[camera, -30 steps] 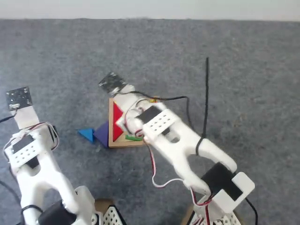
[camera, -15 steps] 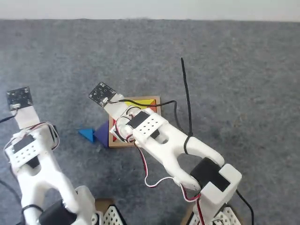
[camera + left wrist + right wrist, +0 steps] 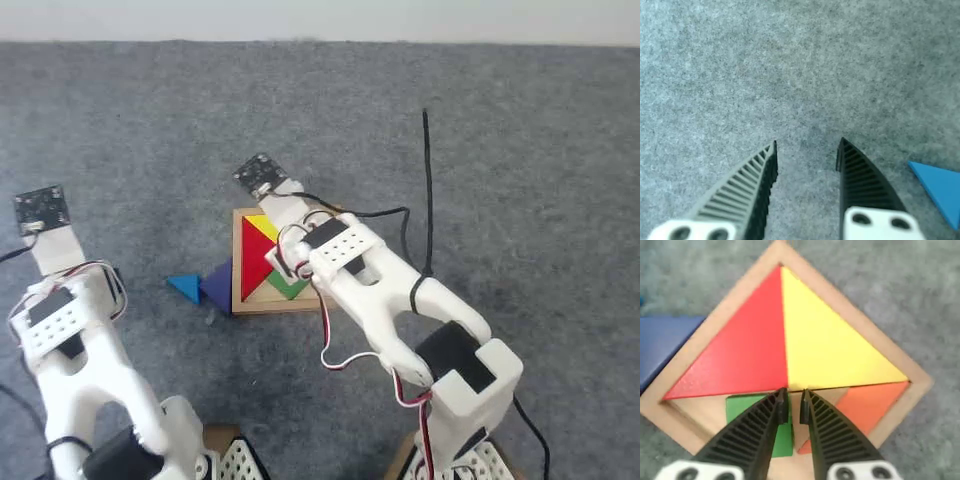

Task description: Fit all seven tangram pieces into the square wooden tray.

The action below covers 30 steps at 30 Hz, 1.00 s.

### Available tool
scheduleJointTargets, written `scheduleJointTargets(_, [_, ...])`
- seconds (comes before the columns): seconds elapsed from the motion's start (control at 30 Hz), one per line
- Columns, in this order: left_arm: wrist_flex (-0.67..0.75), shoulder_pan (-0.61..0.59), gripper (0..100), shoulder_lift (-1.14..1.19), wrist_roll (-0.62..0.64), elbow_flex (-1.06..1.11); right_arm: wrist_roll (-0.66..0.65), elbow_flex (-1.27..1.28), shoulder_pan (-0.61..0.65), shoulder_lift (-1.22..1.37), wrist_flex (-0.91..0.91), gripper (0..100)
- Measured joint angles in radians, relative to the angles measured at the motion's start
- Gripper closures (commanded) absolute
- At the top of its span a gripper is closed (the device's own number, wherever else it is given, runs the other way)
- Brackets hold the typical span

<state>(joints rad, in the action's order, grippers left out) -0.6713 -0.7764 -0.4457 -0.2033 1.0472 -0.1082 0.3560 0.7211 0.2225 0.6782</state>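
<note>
The square wooden tray [image 3: 690, 327] holds a red triangle [image 3: 740, 360] and a yellow triangle [image 3: 825, 350] side by side, with a green piece [image 3: 742, 407] and an orange piece [image 3: 867, 405] below them. My right gripper [image 3: 791, 402] hovers over the tray's middle, where these pieces meet. Its fingers are almost together and hold nothing. In the high view the right arm [image 3: 340, 255] covers the right half of the tray [image 3: 237, 300]. A blue triangle [image 3: 183, 287] and a purple piece [image 3: 217, 285] lie on the carpet left of the tray. My left gripper [image 3: 806, 150] stands open over bare carpet, near the blue triangle [image 3: 940, 190].
Grey carpet covers the whole table. A black cable [image 3: 428, 190] rises from the right arm behind the tray. The left arm [image 3: 65, 320] stands at the near left, well apart from the tray.
The right arm swung left over the tray, then back to the right. The yellow, red and green pieces now show more fully. The left arm has not moved.
</note>
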Motion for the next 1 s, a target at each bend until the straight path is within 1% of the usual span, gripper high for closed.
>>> scheduleJointTargets(0.23, [0.000, 0.000, 82, 0.000, 0.000, 0.000, 0.008, 0.000, 0.014, -0.029, 0.054, 93.7])
scheduleJointTargets(0.33, [-0.005, 0.011, 82, 0.000, 0.000, 0.000, 0.008, 0.000, 0.009, -0.147, 0.123, 93.5])
scheduleJointTargets(0.4, [-0.048, 0.044, 82, 0.000, 0.000, -0.020, 0.008, 0.005, -0.011, -0.262, 0.189, 93.7])
scheduleJointTargets(0.47, [-0.123, 0.091, 82, 0.002, -0.008, -0.072, 0.008, 0.043, -0.064, -0.388, 0.252, 93.7])
scheduleJointTargets(0.53, [-0.215, 0.146, 82, 0.003, -0.051, -0.135, 0.008, 0.120, -0.146, -0.499, 0.292, 93.7])
scheduleJointTargets(0.67, [-0.413, 0.269, 82, 0.003, -0.101, -0.258, 0.003, 0.348, -0.359, -0.707, 0.305, 93.7])
scheduleJointTargets(0.77, [-0.537, 0.353, 82, 0.003, -0.115, -0.307, -0.058, 0.535, -0.497, -0.852, 0.301, 93.5])
scheduleJointTargets(0.87, [-0.621, 0.442, 80, 0.003, -0.137, -0.319, -0.104, 0.720, -0.606, -0.973, 0.265, 93.5])
scheduleJointTargets(1.0, [-0.681, 0.523, 75, 0.011, -0.133, -0.321, -0.155, 0.878, -0.674, -1.060, 0.239, 93.4])
